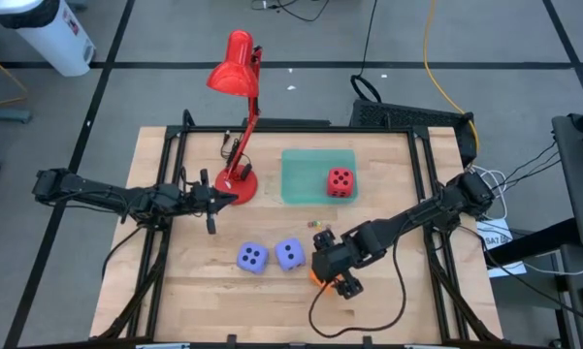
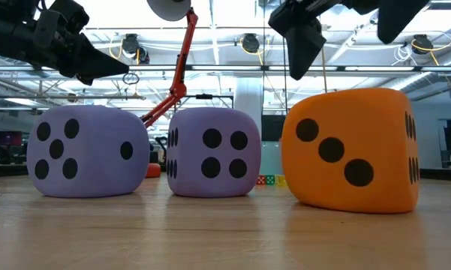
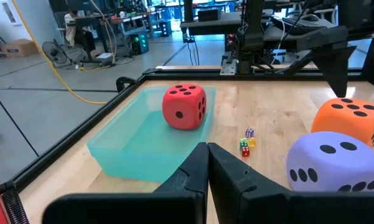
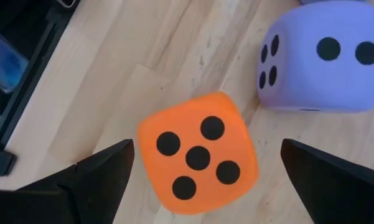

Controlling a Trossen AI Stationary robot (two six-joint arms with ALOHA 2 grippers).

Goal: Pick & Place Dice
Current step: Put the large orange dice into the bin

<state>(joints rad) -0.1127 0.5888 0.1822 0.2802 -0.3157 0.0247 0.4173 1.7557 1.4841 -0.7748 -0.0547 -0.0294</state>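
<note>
Teal translucent plastic tray point(image 1: 301, 184) holds the red foam die point(image 1: 340, 181); right gripper point(image 4: 202, 171) spread wide above the orange foam die point(image 4: 198, 153); left gripper point(image 3: 206, 163) clenched.

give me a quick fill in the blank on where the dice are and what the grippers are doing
1. The red die sits in the ____ tray.
2. The right gripper, fingers open, hovers over the ____ die.
3. That die's top face shows ____ pips.
4. The left gripper has its fingers ____.

Missing words: green; orange; five; shut
</note>
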